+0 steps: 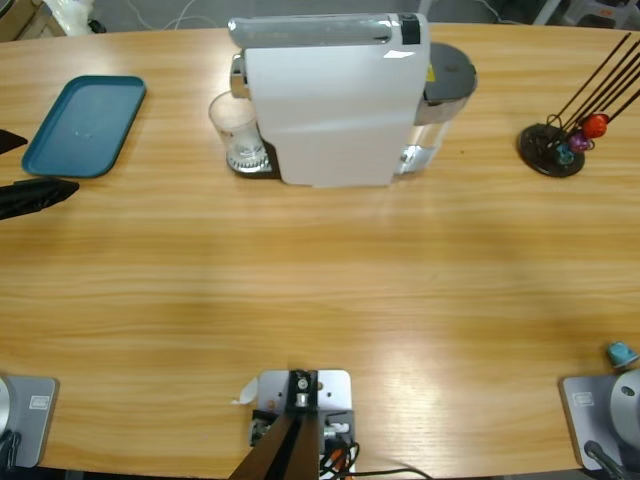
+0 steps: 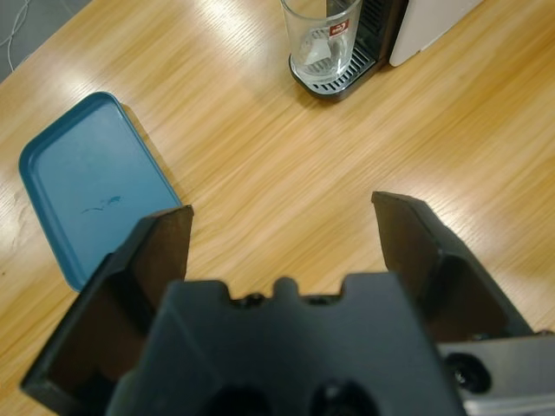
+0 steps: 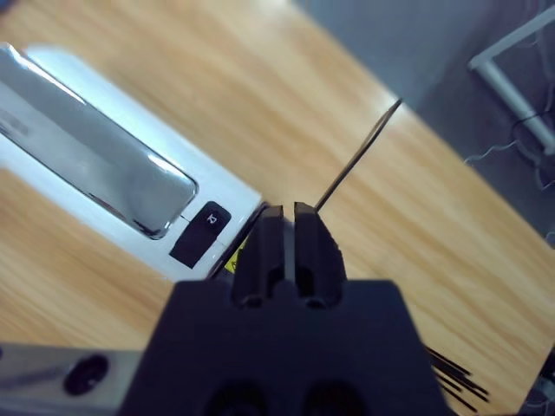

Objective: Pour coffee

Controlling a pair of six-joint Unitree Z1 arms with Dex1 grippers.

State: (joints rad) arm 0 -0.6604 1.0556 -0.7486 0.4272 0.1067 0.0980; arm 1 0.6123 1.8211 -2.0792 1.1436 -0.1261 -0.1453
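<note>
A white coffee machine [image 1: 330, 110] stands at the back middle of the table. A clear drinking glass [image 1: 238, 130] with a red logo sits on the machine's black drip grate [image 2: 334, 82], at the machine's left end. The glass [image 2: 319, 43] looks clear, and no coffee shows in any view. My left gripper [image 2: 282, 212] is open and empty at the table's far left edge [image 1: 45, 165], well short of the glass. My right gripper [image 3: 286, 212] is shut on nothing, high above the machine's silver lid [image 3: 104, 165]; it does not show in the high view.
A teal tray [image 1: 85, 125] lies empty at the back left, just beside my left gripper. A black capsule stand [image 1: 552, 150] with thin rods and a few coloured capsules is at the back right. A teal capsule [image 1: 621, 352] lies near the front right corner.
</note>
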